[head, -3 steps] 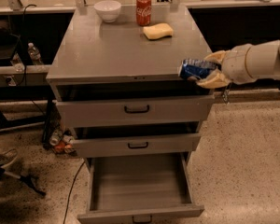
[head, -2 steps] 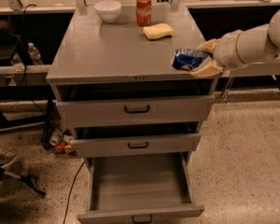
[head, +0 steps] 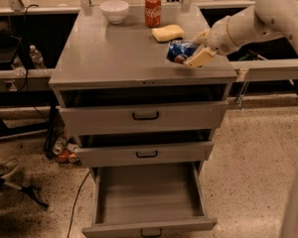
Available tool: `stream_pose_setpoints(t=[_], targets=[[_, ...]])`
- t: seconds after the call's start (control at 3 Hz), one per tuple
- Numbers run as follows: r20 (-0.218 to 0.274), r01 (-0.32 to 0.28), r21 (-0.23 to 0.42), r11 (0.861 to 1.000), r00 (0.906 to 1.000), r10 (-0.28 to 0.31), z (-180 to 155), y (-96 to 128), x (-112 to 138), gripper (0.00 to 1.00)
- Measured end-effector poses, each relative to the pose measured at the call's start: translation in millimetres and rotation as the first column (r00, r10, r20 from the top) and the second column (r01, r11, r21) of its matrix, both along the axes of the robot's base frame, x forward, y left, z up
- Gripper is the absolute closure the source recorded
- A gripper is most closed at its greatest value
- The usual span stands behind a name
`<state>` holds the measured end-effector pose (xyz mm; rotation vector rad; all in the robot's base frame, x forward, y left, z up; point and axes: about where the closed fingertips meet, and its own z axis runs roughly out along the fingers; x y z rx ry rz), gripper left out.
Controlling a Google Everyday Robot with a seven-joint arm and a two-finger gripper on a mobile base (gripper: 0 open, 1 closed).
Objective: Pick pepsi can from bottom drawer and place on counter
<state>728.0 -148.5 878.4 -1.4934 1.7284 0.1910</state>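
Gripper (head: 189,53) pinches pepsi can (head: 177,50), can tilted. A second ago can was at right front edge; now over right part of worktop (head: 114,53), near yellow sponge (head: 168,32). Bottom drawer (head: 148,226) open, nothing inside. I judge only lowering and release remain.

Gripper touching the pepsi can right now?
Touching. Camera view: gripper over the counter, near the yellow sponge, fingers clamped on the pepsi can.
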Motion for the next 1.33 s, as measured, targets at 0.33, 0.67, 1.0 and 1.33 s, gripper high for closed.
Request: stream_pose_setpoints(t=[0.33, 0.67, 1.0, 1.33], targets=[[-0.057, -0.017, 0.032, 0.999, 0.9982, 0.019, -3, 17, 20, 1.00], [-0.085, -0.061, 0.058, 0.996, 0.9941, 0.066, -4, 43, 33, 1.00], [-0.108, -0.085, 0.072, 0.994, 0.9898, 0.093, -12, 62, 43, 1.00], [-0.125, -0.102, 0.079, 0.992, 0.9859, 0.111, -22, 75, 50, 0.82]])
